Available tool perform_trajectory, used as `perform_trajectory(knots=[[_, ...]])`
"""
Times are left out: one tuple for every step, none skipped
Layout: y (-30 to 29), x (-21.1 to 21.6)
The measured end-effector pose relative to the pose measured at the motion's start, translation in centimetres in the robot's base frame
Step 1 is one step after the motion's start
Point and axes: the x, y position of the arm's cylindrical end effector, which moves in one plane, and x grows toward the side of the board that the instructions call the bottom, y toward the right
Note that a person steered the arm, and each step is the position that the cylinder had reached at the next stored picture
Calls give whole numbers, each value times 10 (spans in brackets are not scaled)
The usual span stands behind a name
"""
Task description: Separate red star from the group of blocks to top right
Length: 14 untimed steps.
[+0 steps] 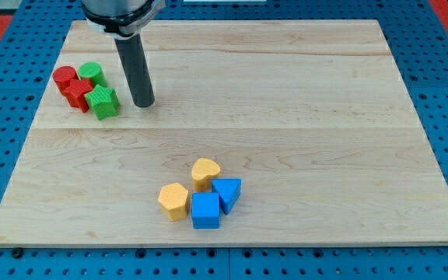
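Red star (76, 92) sits in the upper left of the frame, wedged among the red cylinder (64, 76), green cylinder (92, 73) and green star (102, 102). My tip (144, 104), bare and grasping nothing, stands just right of the green star, so the red star lies leftward behind it.

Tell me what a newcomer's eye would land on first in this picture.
First, the dark rod coming down from the view's top left, with my tip on the wooden board, just right of a tight cluster: red cylinder, green cylinder, red star and green star. Next, a second cluster near the view's bottom centre: yellow heart, yellow hexagon, blue cube and blue triangle.
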Motion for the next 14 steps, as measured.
perform_trajectory(knots=[[3, 24], [3, 61], [-52, 49], [-62, 33], [-68, 28], [-84, 30], [-109, 42], [-155, 13], [-121, -18], [-57, -46], [-5, -64], [-21, -70], [-62, -59], [-90, -64]])
